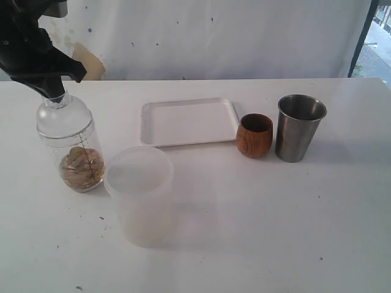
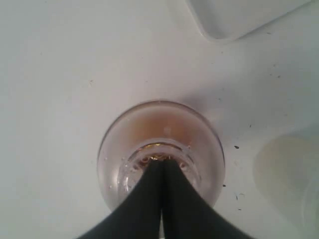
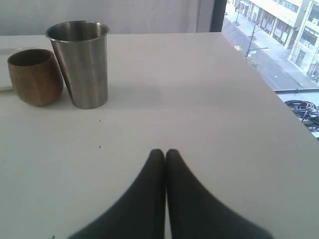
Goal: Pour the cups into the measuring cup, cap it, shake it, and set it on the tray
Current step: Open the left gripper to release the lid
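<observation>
The clear measuring cup with a black scale stands at the left of the table, with brown contents at its bottom and a domed clear cap on top. My left gripper is shut, its fingertips pressed together right at the cap's neck. The brown wooden cup and the steel tumbler stand upright side by side on the right, also seen as the wooden cup and the tumbler. The white tray lies empty at the back middle. My right gripper is shut over bare table, away from both cups.
A big frosted plastic tub stands just in front of and to the right of the measuring cup, nearly touching it. The table's right edge drops off beside a window. A white backdrop hangs behind the table.
</observation>
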You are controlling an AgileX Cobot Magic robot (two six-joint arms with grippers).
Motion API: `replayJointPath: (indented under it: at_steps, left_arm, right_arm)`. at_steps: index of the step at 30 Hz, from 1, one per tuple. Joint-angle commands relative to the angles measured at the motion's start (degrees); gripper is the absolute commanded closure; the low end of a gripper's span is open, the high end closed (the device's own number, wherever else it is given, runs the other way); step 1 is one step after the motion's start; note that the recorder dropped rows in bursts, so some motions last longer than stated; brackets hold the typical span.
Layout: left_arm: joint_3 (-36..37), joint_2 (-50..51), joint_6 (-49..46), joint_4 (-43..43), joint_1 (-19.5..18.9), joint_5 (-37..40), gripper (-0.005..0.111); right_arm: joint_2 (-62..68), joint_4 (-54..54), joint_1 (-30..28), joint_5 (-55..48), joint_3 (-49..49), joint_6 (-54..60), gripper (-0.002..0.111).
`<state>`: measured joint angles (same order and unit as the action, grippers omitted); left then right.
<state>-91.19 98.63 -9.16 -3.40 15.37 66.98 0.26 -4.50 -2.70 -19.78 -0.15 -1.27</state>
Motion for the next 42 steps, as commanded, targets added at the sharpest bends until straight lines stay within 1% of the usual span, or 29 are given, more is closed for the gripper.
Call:
replayJointPath:
  at_steps: [1, 21, 26, 28, 29, 36, 39, 42]
  left_arm:
    - [0.42, 0.12, -0.09, -0.02, 0.06, 0.09, 0.107]
    - [1.84, 2.00, -0.35, 0.39, 0.06, 1.30, 0.107]
    - [1.84, 1.86, -0.73, 0.39, 0.06, -0.53, 0.107]
    - [1.84, 1.64, -0.83, 0.25, 0.06, -0.97, 0.103]
    - [1.84, 1.39, -0.83, 0.25, 0.06, -1.32, 0.098]
    - [1.74, -0.19, -0.83, 0.88, 0.06, -1.98, 0.061]
    - [1.74, -1.45, -0.87, 0.88, 0.06, -2.76, 0.052]
    - [1.74, -3.15, -0.87, 0.88, 0.06, -3.66, 0.047]
  right_arm:
    - [-0.26, 0.08, 0.25, 0.20, 0.15, -0.04, 0.108]
    - [-0.26, 0.08, 0.25, 0.20, 0.15, -1.17, 0.108]
    - [-0.26, 0.08, 0.25, 0.20, 0.15, -1.17, 0.108]
    - [-0.26, 0.08, 0.25, 0.20, 0.15, -1.17, 0.108]
    - [-0.26, 0.08, 0.25, 0.20, 0.15, -1.17, 0.108]
    - [-0.26, 0.08, 0.25, 0.20, 0.15, -1.17, 0.108]
    - [-0.26, 0.08, 0.25, 0.20, 0.15, -1.17, 0.108]
    - [-0.26, 0.08, 0.25, 0.20, 0.15, -1.17, 0.108]
